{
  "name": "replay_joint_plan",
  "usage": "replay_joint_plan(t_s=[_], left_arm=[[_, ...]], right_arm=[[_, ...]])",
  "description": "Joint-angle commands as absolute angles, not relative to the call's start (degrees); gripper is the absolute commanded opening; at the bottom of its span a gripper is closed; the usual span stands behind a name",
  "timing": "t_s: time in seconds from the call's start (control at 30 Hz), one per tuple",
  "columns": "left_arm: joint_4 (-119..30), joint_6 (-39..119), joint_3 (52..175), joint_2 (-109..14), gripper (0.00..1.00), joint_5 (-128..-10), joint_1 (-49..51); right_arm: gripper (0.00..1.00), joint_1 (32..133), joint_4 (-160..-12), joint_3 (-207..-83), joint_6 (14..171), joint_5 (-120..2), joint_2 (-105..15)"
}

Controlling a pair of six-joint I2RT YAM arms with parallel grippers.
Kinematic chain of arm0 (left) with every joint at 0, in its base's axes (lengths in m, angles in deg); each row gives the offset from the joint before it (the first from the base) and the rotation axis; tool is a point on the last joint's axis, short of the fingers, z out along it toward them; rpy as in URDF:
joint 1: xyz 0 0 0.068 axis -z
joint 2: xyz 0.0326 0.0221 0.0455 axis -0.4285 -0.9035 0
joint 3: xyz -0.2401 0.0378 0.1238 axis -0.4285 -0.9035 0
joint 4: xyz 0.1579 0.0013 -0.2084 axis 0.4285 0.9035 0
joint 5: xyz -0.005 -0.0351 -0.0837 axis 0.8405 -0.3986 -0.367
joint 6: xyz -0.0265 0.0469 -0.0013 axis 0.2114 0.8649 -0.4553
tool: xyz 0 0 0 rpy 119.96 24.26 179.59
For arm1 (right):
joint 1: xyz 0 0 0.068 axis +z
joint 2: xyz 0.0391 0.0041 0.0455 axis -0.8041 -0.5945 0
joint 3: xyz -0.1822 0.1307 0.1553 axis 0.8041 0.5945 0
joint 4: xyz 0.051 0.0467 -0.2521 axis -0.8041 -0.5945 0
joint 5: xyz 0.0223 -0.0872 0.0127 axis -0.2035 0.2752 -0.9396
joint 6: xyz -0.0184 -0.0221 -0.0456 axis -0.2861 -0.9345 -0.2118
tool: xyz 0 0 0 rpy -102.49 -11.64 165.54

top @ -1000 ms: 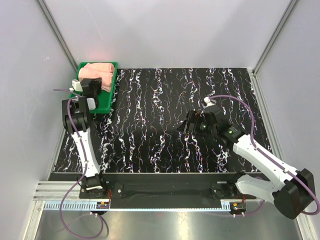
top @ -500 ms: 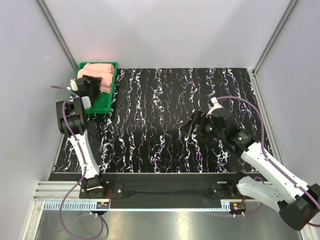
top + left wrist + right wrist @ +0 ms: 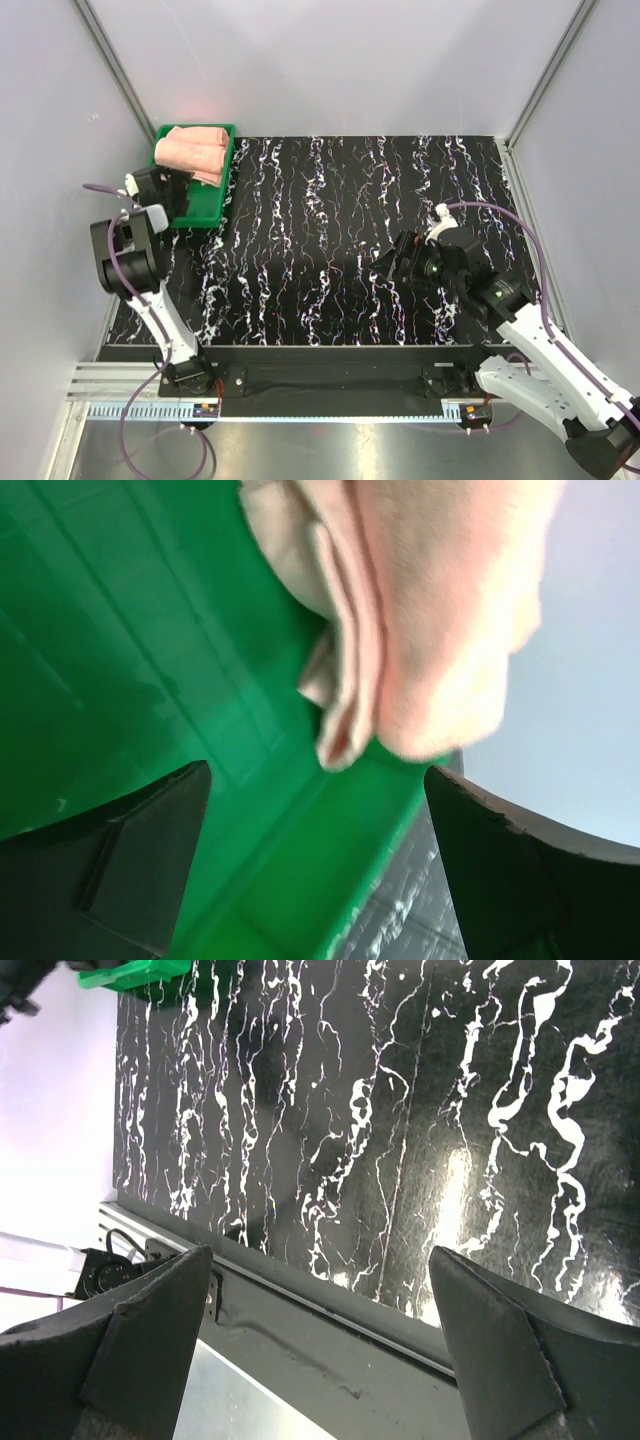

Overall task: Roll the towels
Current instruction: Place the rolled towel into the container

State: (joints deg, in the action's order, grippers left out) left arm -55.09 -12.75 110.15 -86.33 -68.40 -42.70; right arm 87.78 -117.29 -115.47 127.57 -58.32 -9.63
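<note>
Two salmon-pink towels (image 3: 193, 150) lie rolled side by side in the far half of the green tray (image 3: 203, 213) at the table's back left. In the left wrist view a towel roll (image 3: 440, 610) shows its folded end above the tray floor (image 3: 130, 640). My left gripper (image 3: 163, 182) hangs over the tray's near half, short of the towels, open and empty (image 3: 318, 880). My right gripper (image 3: 392, 264) is open and empty above the bare table right of centre (image 3: 320, 1350).
The black marbled table top (image 3: 320, 230) lies between the arms. Grey walls close in the left, back and right sides. The tray's corner shows far off in the right wrist view (image 3: 135, 972), with the table's front rail (image 3: 330, 1310) below the fingers.
My left gripper has drawn back from the towels toward the left and near end of the tray. My right arm has moved right and nearer the front edge. The towels have not moved.
</note>
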Motion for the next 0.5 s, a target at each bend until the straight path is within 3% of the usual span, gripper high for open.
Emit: replay_joint_plan(t_s=[0.0, 0.2, 0.47], left_arm=[[-59.5, -9.8, 105.0, -76.4, 0.93, -69.5, -42.9], [-83.0, -13.4, 85.2, -63.1, 0.99, -76.1, -43.9], [-69.8, 2.1, 76.8, -39.7, 0.99, -74.4, -43.7]], right_arm=[[0.97, 88.2, -118.5, -115.9, 126.9, -57.0, -8.4], [0.97, 88.2, -117.4, -116.9, 126.2, -58.5, -9.9], [0.98, 88.2, -114.3, -116.1, 125.5, -59.8, -10.8]])
